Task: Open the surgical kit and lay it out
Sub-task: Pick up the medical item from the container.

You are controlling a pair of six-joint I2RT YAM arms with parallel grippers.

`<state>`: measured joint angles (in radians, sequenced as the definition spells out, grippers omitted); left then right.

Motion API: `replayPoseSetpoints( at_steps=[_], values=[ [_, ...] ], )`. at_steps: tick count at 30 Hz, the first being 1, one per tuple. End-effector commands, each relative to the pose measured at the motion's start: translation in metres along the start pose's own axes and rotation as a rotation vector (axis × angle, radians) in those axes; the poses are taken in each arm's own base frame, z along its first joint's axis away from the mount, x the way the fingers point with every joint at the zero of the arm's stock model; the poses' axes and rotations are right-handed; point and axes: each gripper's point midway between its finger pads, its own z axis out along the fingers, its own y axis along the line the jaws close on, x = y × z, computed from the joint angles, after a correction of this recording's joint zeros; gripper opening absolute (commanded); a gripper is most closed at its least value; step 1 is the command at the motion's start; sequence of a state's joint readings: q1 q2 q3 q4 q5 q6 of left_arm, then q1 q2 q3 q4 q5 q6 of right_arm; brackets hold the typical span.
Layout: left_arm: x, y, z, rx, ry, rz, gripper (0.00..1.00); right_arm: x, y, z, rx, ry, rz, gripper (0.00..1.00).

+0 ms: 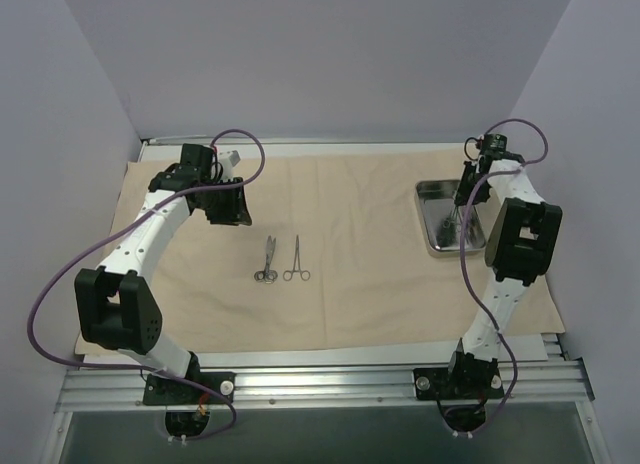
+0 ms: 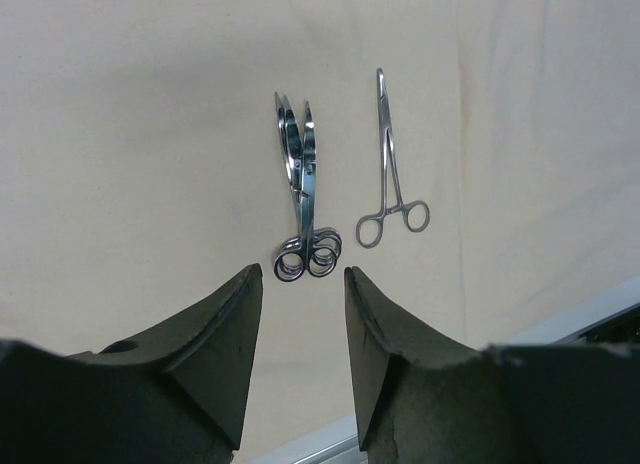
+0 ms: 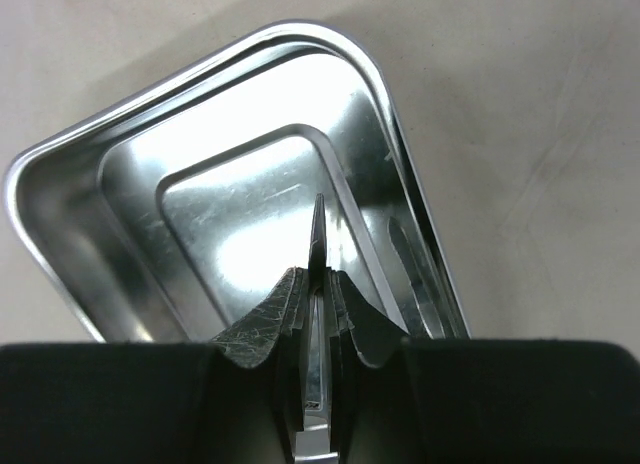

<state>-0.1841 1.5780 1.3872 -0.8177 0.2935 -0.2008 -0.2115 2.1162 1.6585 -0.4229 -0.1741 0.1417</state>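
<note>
Right tool (image 3: pixel 320 284) is squeezed shut on a thin silver piece, which I think is the tweezers (image 3: pixel 318 229), and it hangs just over the shiny steel tray (image 3: pixel 130 184). Left tool (image 2: pixel 300 282) is partly open and holds nothing; it hovers above the cloth wrap (image 1: pixel 360 304), up over the scissors (image 2: pixel 300 174). The cloth wrap lies open and flat on the surface (image 1: pixel 350 147), with the tray on its far right part. The scissors and the forceps (image 2: pixel 392 179) lie side by side in the middle of the cloth, close but not touching, rings toward the robot. So the job looks more than half done, and the step now is to bring the tweezers over to the row. To do it well, the right tool should pinch hard, since the piece is thin and slippery and could twist or slip out. It should go straight up first so the tip does not bump the tray's rim. Then it should move over the bare cloth between the forceps and the tray, come down low, and only then let go, so the tweezers land flat, in line with the others, and touch none of them. The left tool should stay where it is, out of the way.
</note>
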Motion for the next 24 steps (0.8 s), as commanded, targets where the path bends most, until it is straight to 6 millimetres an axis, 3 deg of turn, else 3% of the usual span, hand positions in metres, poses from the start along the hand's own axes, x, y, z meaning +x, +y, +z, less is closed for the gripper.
replayPoseSetpoints(
  at_steps=[1,7,11,12,14,15,18,19,24],
  values=[
    [-0.01,-0.013,-0.016,0.06,-0.067,0.022,0.48,-0.013,0.02,-0.054,-0.038,-0.068,0.0,0.0],
    [-0.007,-0.024,-0.017,0.126,-0.072,0.021,0.49,-0.023,0.039,-0.095,-0.076,-0.132,-0.029,0.0],
    [-0.009,-0.035,-0.018,0.195,-0.082,0.016,0.49,-0.026,0.073,-0.121,-0.138,-0.177,-0.059,0.0],
    [-0.008,-0.036,-0.017,0.205,-0.078,0.006,0.49,-0.021,0.094,-0.126,-0.169,-0.183,-0.097,0.0],
    [-0.009,-0.036,-0.018,0.21,-0.084,-0.006,0.49,-0.02,0.118,-0.142,-0.202,-0.225,-0.135,0.0],
    [-0.008,-0.035,-0.019,0.211,-0.082,-0.017,0.49,-0.01,0.145,-0.148,-0.24,-0.23,-0.166,0.0],
    [-0.007,-0.032,-0.02,0.203,-0.084,-0.034,0.49,-0.002,0.183,-0.17,-0.326,-0.303,-0.19,0.0],
    [-0.004,-0.03,-0.02,0.201,-0.081,-0.042,0.49,0.008,0.208,-0.182,-0.395,-0.351,-0.229,0.0],
    [0.004,-0.033,-0.019,0.25,-0.07,-0.079,0.49,0.046,0.262,-0.194,-0.503,-0.347,-0.301,0.0]
  ],
)
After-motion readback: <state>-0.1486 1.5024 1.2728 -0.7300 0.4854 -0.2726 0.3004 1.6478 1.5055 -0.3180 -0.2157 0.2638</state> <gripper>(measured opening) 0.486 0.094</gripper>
